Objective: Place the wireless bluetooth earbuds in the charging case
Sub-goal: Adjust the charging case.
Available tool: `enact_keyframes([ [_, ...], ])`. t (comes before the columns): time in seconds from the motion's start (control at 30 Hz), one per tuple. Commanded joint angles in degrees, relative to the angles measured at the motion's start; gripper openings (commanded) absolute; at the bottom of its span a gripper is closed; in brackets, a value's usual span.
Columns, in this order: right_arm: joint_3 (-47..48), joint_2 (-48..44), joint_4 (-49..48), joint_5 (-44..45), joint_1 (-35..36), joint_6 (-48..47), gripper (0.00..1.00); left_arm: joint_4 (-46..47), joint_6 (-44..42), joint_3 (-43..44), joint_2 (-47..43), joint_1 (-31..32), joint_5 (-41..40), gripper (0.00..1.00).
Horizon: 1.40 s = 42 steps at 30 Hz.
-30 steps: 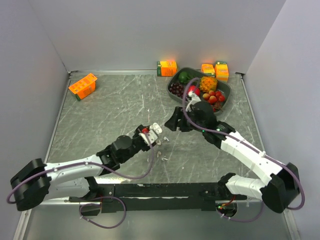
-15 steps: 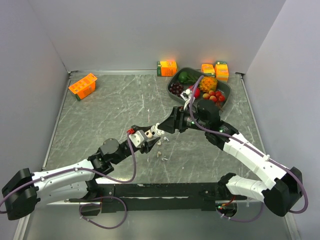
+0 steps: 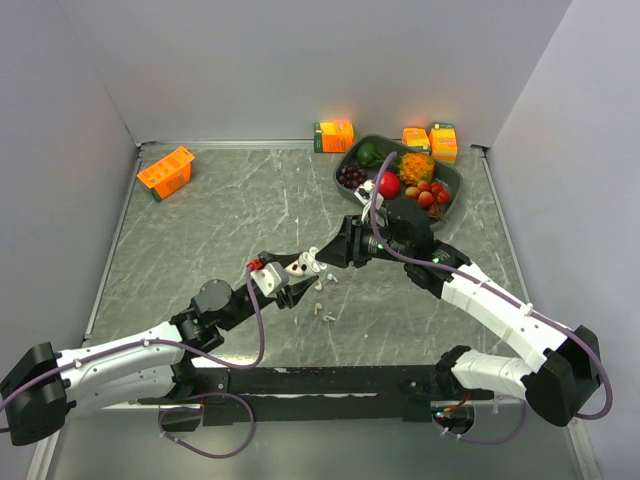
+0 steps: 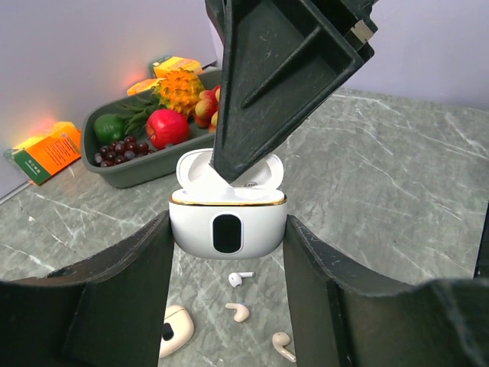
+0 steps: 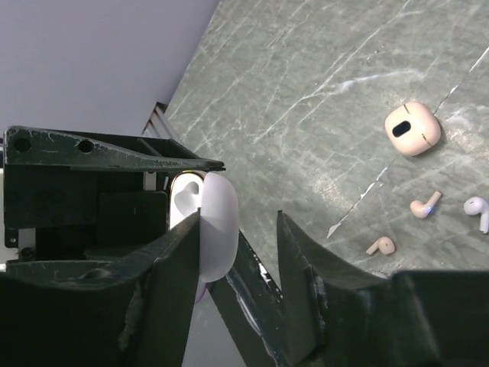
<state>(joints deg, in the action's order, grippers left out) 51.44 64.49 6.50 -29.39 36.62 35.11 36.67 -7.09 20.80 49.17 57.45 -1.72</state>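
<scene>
My left gripper (image 4: 227, 223) is shut on the white charging case (image 4: 227, 233) and holds it above the table with its lid open; the case also shows in the top view (image 3: 297, 266). My right gripper (image 5: 238, 218) is partly open and closing on the edge of the white case. Its one finger (image 4: 267, 84) reaches down into the open case by the lid (image 5: 216, 225). On the table below lie a white earbud (image 4: 241, 277), two beige earbuds (image 4: 238, 310) (image 4: 283, 345) and a shut beige case (image 4: 176, 329). A second white earbud also lies there.
A dark tray (image 3: 452, 188) of fruit stands at the back right, with orange cartons (image 3: 334, 135) (image 3: 430, 140) behind it. Another orange carton (image 3: 165, 171) lies at the back left. Grey walls enclose the table.
My left gripper has risen with the white case. My right gripper has swung up and left, so its finger now meets the open case.
</scene>
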Motion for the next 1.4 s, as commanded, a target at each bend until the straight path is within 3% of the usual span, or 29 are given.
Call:
enact_keyframes([
  [0.0, 1.0, -0.2, -3.1, -0.6, 0.1, 0.6, 0.43, 1.7, 1.4, -0.4, -1.1, -0.1, 0.9, 0.01],
  [0.3, 1.3, -0.6, -3.3, -2.4, -0.1, 0.0, 0.01, 1.9, 1.3, -0.5, -1.1, -0.1, 0.0, 0.01],
  [0.33, 1.4, -0.8, -3.0, -2.5, 0.1, -0.1, 0.00, 1.7, 1.4, -0.3, -1.0, -0.1, -0.5, 0.03],
  [0.43, 2.3, -2.0, -1.1, -2.3, 0.1, -1.6, 0.00, 0.5, 1.2, 0.5, -0.9, -0.1, -1.4, 0.32],
  [0.47, 2.7, -2.7, 0.0, -2.0, 0.1, -2.2, 0.00, -0.6, 1.1, 0.7, -1.0, -0.1, -1.7, 0.51],
  [0.53, 4.5, -3.6, 3.2, -1.6, 0.1, -4.6, 0.00, -1.5, 1.0, 1.3, -1.1, -0.1, -2.1, 0.63],
  [0.57, 5.1, -3.8, 4.2, -1.6, 0.1, -5.5, 0.00, -1.9, 0.9, 1.4, -1.4, -0.1, -2.1, 0.96],
  [0.83, 11.6, -5.2, 14.0, -0.9, 1.2, -15.9, 0.00, -8.1, 3.7, 2.1, -5.3, -0.1, -2.2, 0.96],
  [0.93, 14.0, -5.7, 18.0, 2.7, 4.3, -22.5, 0.00, -12.5, 9.6, 4.7, -7.3, -0.2, -1.5, 0.96],
  [1.07, 12.1, -7.5, 17.3, 15.0, 10.1, -34.5, 0.01, -16.3, 18.9, 8.6, -9.6, -1.7, 7.5, 0.96],
  [1.2, 8.7, -10.1, 13.9, 16.8, 10.8, -38.3, 0.00, -24.1, 22.9, 14.0, -3.8, -4.6, 21.0, 0.96],
  [1.23, 8.5, -10.6, 13.8, 16.3, 10.8, -38.9, 0.00, -24.5, 23.4, 14.4, -3.0, -5.1, 25.7, 0.96],
  [1.37, 6.9, -11.3, 12.7, 14.7, 10.8, -40.6, 0.00, -20.5, 24.9, 12.6, -2.7, -7.1, 32.0, 0.96],
])
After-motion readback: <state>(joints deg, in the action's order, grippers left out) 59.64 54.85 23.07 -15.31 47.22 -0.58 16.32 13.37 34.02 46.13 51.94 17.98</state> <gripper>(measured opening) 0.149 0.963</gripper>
